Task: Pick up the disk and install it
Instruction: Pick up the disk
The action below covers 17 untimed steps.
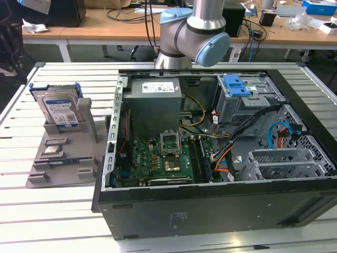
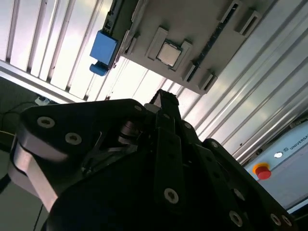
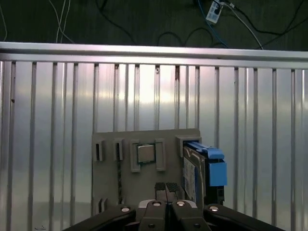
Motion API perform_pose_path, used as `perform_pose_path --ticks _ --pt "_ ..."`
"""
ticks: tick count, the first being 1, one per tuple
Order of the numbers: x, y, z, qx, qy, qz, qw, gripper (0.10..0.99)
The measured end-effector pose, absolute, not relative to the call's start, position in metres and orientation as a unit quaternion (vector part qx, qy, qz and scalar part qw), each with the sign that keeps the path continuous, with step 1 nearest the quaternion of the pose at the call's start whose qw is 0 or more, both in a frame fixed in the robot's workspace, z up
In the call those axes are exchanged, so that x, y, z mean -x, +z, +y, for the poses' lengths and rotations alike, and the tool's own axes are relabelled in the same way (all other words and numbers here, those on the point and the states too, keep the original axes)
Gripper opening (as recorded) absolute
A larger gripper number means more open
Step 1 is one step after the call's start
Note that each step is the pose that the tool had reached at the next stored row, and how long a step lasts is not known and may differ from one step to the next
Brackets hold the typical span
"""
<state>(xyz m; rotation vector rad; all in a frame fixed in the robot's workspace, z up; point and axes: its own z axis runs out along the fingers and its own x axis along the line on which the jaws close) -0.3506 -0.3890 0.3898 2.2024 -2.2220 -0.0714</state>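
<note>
Now, at the exterior view's left, the disk (image 1: pixel 59 108) is standing upright in a grey holder (image 1: pixel 79 145). It looks rigid, weighty and shock-sensitive, so its blue rails are probably the best grip. Rightward, the case (image 1: pixel 210 203) is lying open. In the first wrist view, the gripper (image 3: pixel 166 186) is hovering near the holder, fingers pressed together, empty.

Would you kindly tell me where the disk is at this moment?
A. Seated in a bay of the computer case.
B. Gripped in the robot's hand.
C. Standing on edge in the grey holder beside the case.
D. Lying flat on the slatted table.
C: the disk stands on edge in a slot of the grey holder, to the exterior view's left of the computer case.
</note>
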Motion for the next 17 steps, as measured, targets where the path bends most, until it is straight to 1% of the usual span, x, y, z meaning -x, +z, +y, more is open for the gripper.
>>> perform_pose_path --ticks 7,8,9,10,11,14,17 --pt "0.3506 0.3894 -0.3889 -0.682 -0.023 -0.731 0.005 0.106" --pt "0.3506 0.3894 -0.3890 -0.682 -0.023 -0.731 0.005 0.169" --pt "0.3506 0.3894 -0.3889 -0.682 -0.023 -0.731 0.005 0.416" --pt "0.3506 0.3894 -0.3889 -0.682 -0.023 -0.731 0.005 0.596" --pt "0.3506 0.3894 -0.3889 -0.682 -0.023 -0.731 0.005 0.663" --pt "0.3506 0.3894 -0.3883 -0.682 -0.023 -0.731 0.005 0.663" --pt "0.3503 0.3888 -0.3813 -0.682 -0.023 -0.731 0.006 0.663"
